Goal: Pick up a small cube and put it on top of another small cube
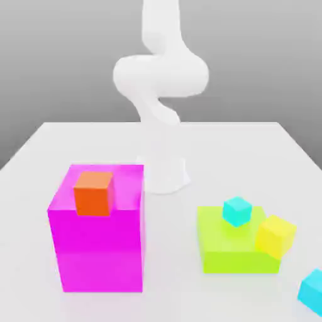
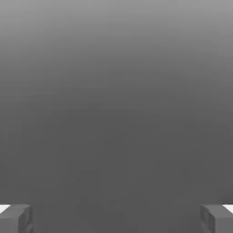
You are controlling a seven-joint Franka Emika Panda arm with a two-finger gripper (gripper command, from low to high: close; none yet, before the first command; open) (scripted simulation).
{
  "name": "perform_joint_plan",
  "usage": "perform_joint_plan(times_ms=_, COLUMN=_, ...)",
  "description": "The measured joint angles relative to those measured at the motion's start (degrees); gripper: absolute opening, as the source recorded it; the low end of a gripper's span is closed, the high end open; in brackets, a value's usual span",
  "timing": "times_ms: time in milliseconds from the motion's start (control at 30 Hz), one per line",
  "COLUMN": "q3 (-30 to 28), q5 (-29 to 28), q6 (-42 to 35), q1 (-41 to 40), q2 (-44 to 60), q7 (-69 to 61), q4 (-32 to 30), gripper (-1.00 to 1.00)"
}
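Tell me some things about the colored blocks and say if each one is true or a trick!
1. The orange cube sits on the big magenta block. True.
2. Both small cyan cubes are on the table. False: one cyan cube is on top of the lime block; the other cyan cube lies on the table.
3. The yellow cube is on the lime block, at its corner toward the exterior view's right. True.
4. The gripper is holding a cube. False: its fingers stand wide apart with nothing between them.
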Motion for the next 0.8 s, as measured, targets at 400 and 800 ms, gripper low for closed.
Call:
perform_joint_plan(times_ms=400, q3=9.81, q5=-6.15, q6=6.34, q1=2.33, q2=25.21, q7=2.79, q4=1.16, gripper=0.0)
perform_joint_plan(times_ms=800, q3=14.97, q5=-12.74, q6=12.56, q1=9.38, q2=50.12, q7=5.88, q4=2.32, gripper=0.0)
